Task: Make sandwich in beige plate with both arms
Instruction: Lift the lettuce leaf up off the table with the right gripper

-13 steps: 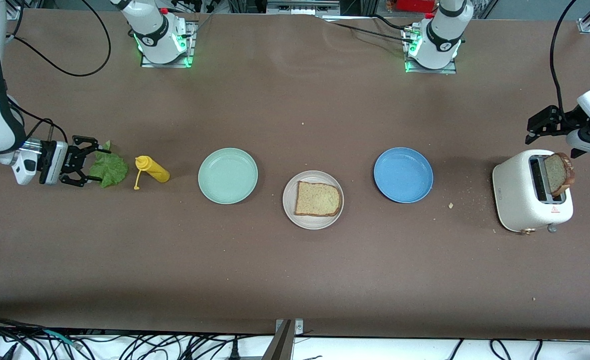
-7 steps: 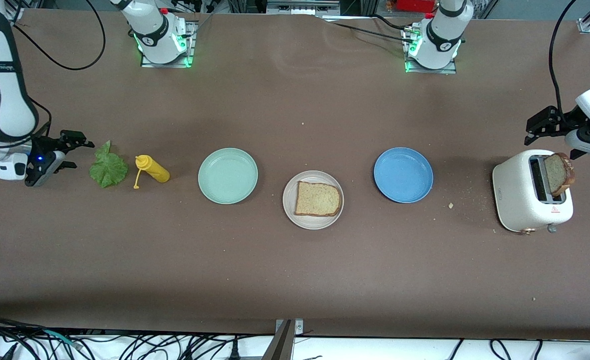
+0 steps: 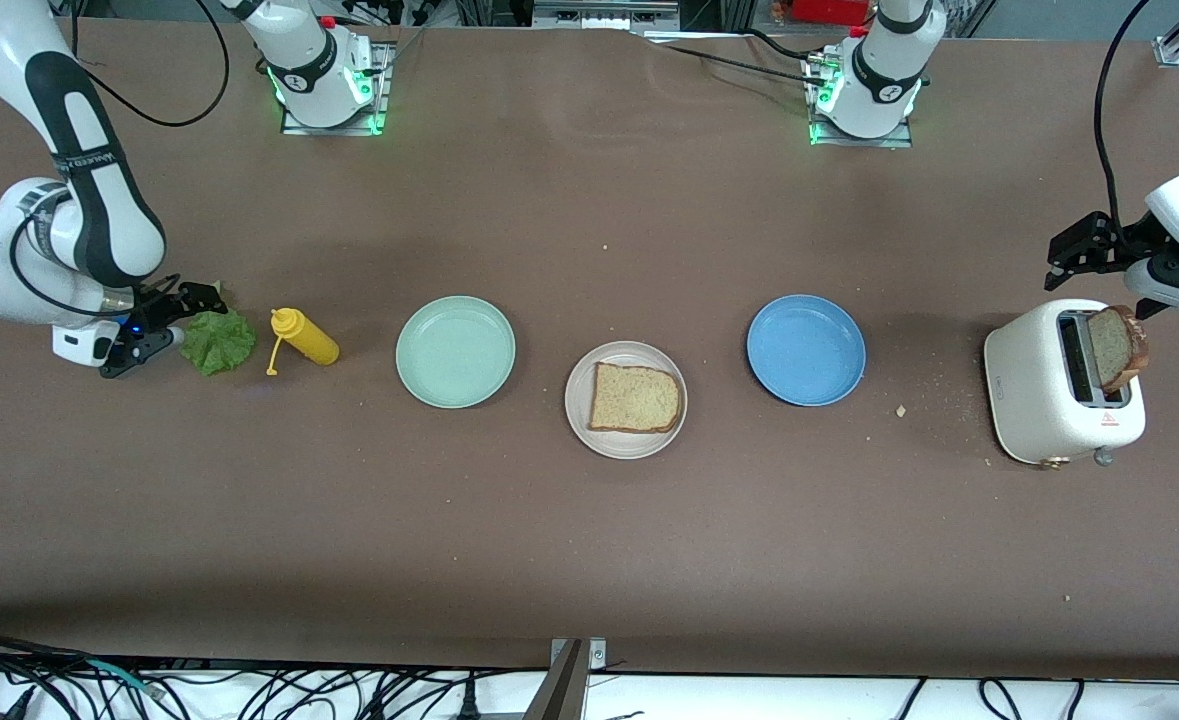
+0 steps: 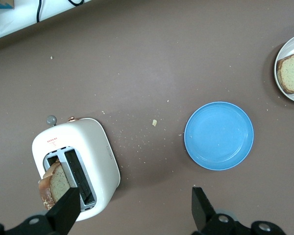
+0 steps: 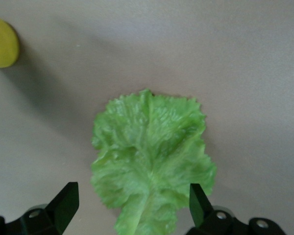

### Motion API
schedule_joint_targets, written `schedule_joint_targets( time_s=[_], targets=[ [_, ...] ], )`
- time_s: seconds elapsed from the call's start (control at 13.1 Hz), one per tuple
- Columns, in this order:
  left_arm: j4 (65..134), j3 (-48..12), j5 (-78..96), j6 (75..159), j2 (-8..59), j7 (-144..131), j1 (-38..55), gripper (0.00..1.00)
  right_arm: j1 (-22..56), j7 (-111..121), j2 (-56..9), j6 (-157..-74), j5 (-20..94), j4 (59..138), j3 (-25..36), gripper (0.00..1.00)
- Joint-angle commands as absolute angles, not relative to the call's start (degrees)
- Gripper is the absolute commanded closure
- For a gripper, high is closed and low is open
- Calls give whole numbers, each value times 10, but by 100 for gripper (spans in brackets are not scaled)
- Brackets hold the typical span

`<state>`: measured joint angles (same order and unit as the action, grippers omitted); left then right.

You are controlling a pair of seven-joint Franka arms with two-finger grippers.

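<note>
Green lettuce leaf (image 5: 152, 161) lies flat on the counter directly under the right gripper (image 5: 130, 203), stem between wide jaws (left gripper (image 4: 134, 208), also wide, waits over the toaster (image 4: 76, 164)).

Robotics lab test bench, not a real kitchen. Two white glossy robot arm bases (image 3: 324, 70) with green status lights are bolted onto a wide brown matte tabletop (image 3: 589, 540); loose black cables (image 3: 249, 695) trail along its edge nearest the front camera, beside aluminium frame rails (image 3: 1177, 40).
</note>
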<state>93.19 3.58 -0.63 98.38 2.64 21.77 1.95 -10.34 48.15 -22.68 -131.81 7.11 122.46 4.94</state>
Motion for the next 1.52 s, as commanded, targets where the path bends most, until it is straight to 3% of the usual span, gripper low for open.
schedule_joint_targets(
  time_s=[0.0,0.15,0.23,0.38,0.53,0.61,0.99,1.45],
  targets=[
    [930,36,-17,987,25,223,22,0,-108,469,-236,-1357,59,1238,45,0],
    [930,36,-17,987,25,223,23,0,-108,469,-243,-1372,60,1245,46,1],
    [930,36,-17,987,25,223,23,0,-109,469,-249,-1378,61,1249,46,6],
    [930,36,-17,987,25,223,23,0,-111,469,-249,-1375,60,1250,46,40],
    [930,36,-17,987,25,223,23,0,-113,475,-250,-1375,58,1248,46,92],
    [930,36,-17,987,25,223,23,0,-113,478,-249,-1374,57,1247,46,100],
    [930,36,-17,987,27,223,23,0,-114,503,-232,-1346,55,1231,48,100],
    [930,36,-17,987,26,223,23,0,-114,495,-188,-1127,18,1121,48,100]
  ],
)
